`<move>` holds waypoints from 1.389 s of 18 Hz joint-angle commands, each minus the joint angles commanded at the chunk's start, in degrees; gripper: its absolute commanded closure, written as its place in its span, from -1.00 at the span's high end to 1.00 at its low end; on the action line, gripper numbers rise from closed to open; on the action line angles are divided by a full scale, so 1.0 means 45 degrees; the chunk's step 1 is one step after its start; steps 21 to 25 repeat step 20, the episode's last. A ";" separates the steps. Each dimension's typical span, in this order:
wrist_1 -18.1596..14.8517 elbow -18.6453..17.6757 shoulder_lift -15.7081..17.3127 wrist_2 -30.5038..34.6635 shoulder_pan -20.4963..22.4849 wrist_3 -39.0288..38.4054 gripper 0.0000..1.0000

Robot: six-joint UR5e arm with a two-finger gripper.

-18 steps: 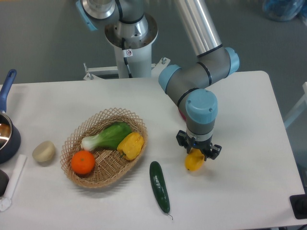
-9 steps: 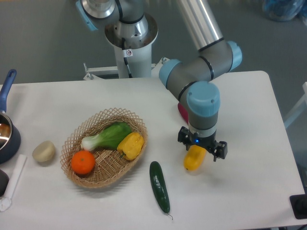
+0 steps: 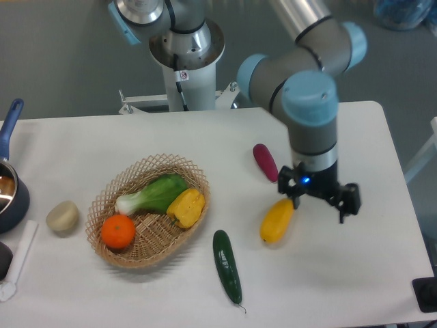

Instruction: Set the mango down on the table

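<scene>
The mango (image 3: 276,221) lies on the table (image 3: 355,273) a little right of the frame's centre and somewhat below it, resting on its side. Its long axis runs on a diagonal, the upper end pointing toward the upper right of the frame and the rounder lower end toward the lower left. My pincer (image 3: 319,199) hangs just to the right of that upper end with its jaws spread wide and nothing between them; one finger (image 3: 292,196) shows right at the mango's top tip, but I cannot tell whether it touches the fruit, and the other finger stands well off to the right.

Just above the mango, toward the middle of the frame, a dark red oblong vegetable (image 3: 265,162) lies on the tabletop, slanting from upper left to lower right, near my wrist. Below and to the left a cucumber (image 3: 227,266) lies almost upright in the frame, close to the mango's lower end but apart from it. Further left sits a wicker basket (image 3: 130,251) holding a leafy green vegetable (image 3: 156,193), a yellow bell pepper (image 3: 186,207) and an orange (image 3: 118,231). A pale roundish lump (image 3: 62,215) rests left of the basket, and a dark blue pot (image 3: 10,198) shows at the left edge.
</scene>
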 joint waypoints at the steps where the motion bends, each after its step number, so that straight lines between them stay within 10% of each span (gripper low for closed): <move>1: -0.0353 0.0020 0.0176 -0.0020 0.0234 0.0742 1.00; 13: -0.2270 -0.0800 0.2423 -0.2009 0.3163 0.5746 1.00; 25: -0.2388 -0.0800 0.2541 -0.2832 0.3596 0.5808 1.00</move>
